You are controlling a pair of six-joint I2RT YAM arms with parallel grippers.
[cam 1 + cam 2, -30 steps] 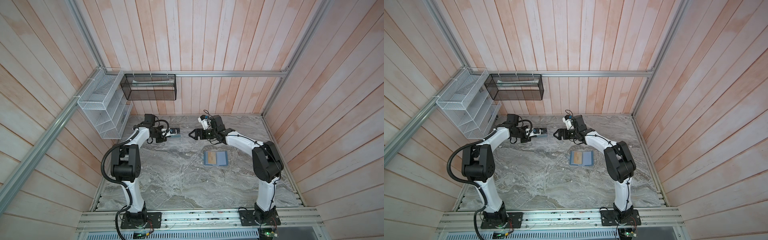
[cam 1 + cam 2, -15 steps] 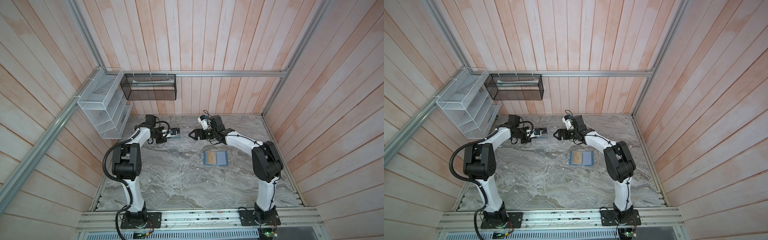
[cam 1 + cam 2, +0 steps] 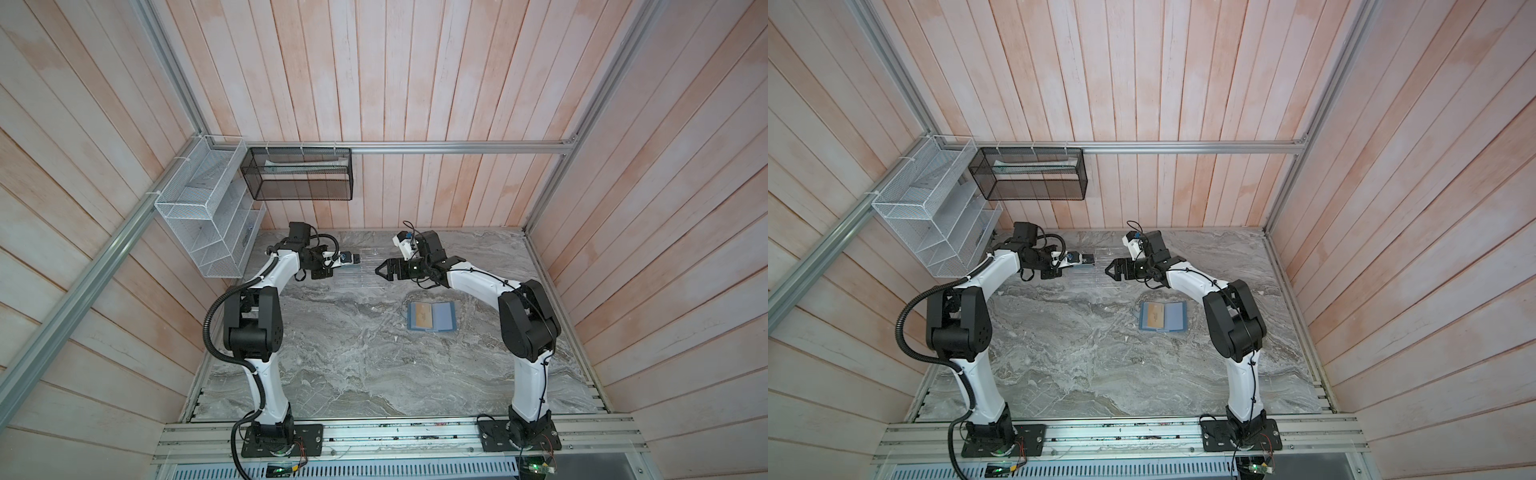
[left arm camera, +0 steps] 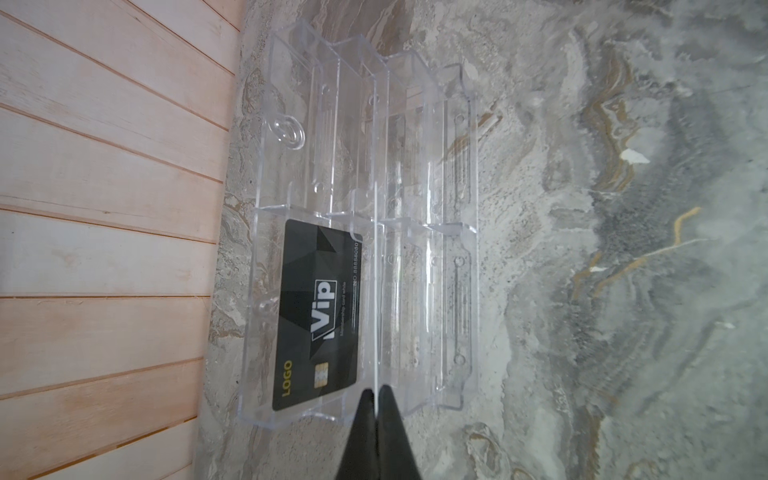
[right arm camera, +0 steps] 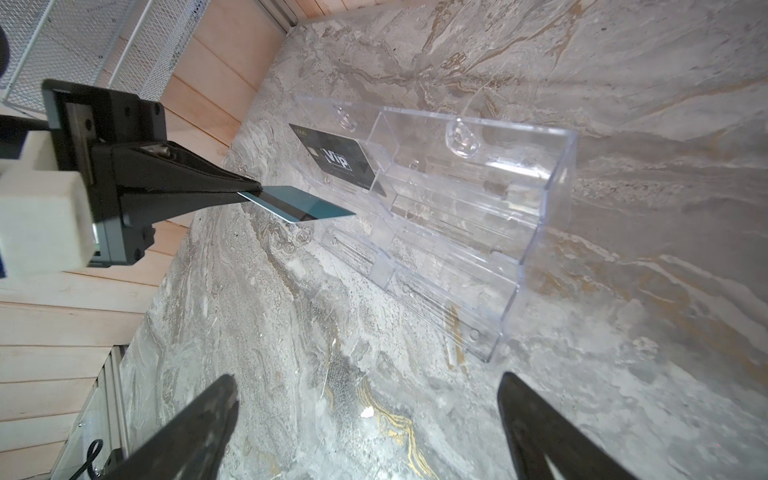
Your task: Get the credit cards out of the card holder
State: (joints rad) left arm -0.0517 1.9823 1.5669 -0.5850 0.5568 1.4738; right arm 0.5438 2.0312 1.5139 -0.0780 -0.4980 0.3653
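Note:
The card holder [image 3: 441, 316] [image 3: 1174, 316] lies open and flat on the marble table, with a gold-yellow credit card [image 3: 420, 314] [image 3: 1153, 316] in its left half. My left gripper [image 3: 357, 258] [image 3: 1090, 259] [image 4: 376, 390] [image 5: 250, 192] is shut on a teal credit card [image 5: 309, 206]. In the left wrist view that teal card [image 4: 375, 291] shows only as a thin edge, upright above the clear acrylic rack [image 4: 415, 166] [image 5: 478, 208]. My right gripper [image 3: 378, 271] [image 3: 1107, 270] [image 5: 365, 386] hangs open and empty just right of the rack, facing the left one.
A black "Vip" card [image 4: 320, 316] [image 5: 340, 160] lies in the rack's back slot by the wooden wall. A white wire shelf [image 3: 199, 216] hangs on the left wall and a black mesh basket [image 3: 299, 174] on the back wall.
The left arm's elbow has swung slightly to the right, the teal card still in its grip. The right arm has shifted slightly to the left, and the card holder has stayed where it was.

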